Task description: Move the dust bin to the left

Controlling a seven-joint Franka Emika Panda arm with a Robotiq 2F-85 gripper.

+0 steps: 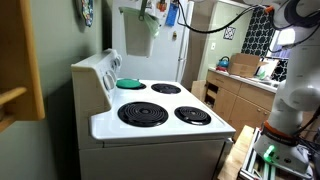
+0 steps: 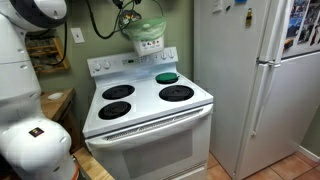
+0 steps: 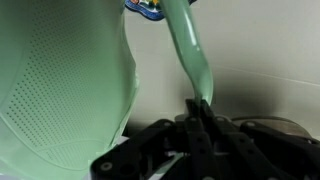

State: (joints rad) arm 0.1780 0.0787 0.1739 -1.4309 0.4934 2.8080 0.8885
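Aloft, dust bin hangs from claw, clamped on its green handle, above stove.

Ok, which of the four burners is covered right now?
The rear one beside the fridge: a flat teal dish sits on it, while the other three coils are bare.

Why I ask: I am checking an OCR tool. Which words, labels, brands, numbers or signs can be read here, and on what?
Nothing can be read in any view.
The green print on the dust bin: too blurred.
Any markings on the stove control panel: too small.
The papers on the fridge: too small.
A blue decorative plate at the top of the wrist view: blurred and cut off.
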